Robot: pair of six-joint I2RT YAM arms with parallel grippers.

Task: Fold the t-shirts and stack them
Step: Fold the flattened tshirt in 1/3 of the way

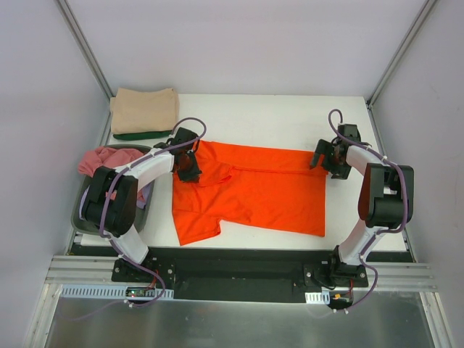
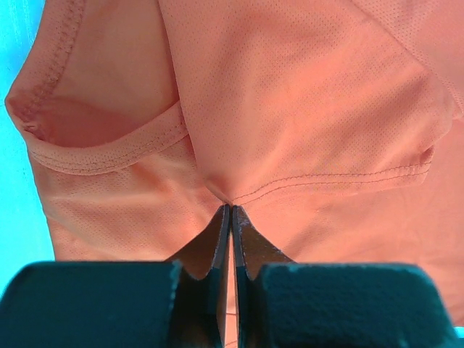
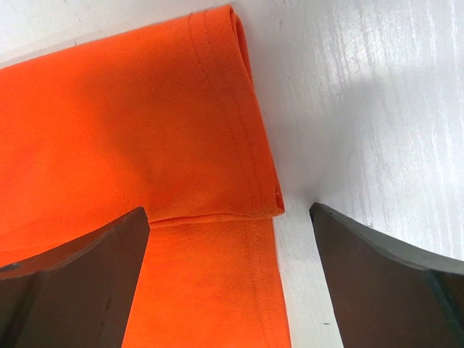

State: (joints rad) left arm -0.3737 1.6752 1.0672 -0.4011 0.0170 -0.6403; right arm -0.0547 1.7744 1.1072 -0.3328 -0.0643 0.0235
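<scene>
While the orange t-shirt [image 1: 254,196] lay spread across the middle of the white bench [image 1: 290,119], both arms stood at its far edge, one at each end.

Left gripper [image 1: 188,168]: jaws pressed fully together. Left wrist view showed the fingertips meeting on a small pucker of the orange cloth, right where a stitched hem ran into the sleeve seam. The fabric gathered to a point at the tips, so a thin pinch of shirt was in its grasp.

Right gripper [image 1: 322,161]: jaws spread wide, nothing between them but air. It hung over the shirt's far right corner. In the right wrist view that corner was doubled over on itself, the hem stitching turned up; one finger stood above the cloth and the other above bare bench beside it. Whether either finger touched anything could not be told.

The shirt was not flat throughout: its far edge was folded over in a long strip, and one sleeve stuck out at the near left.

At the far left corner of the bench, a folded tan t-shirt [image 1: 145,110] sat on a dark green t-shirt [image 1: 141,135], well apart from the grippers. A crumpled pink t-shirt [image 1: 109,158] lay in the dark grey basket [image 1: 78,210] at the left edge, partly hidden by the left arm.
</scene>
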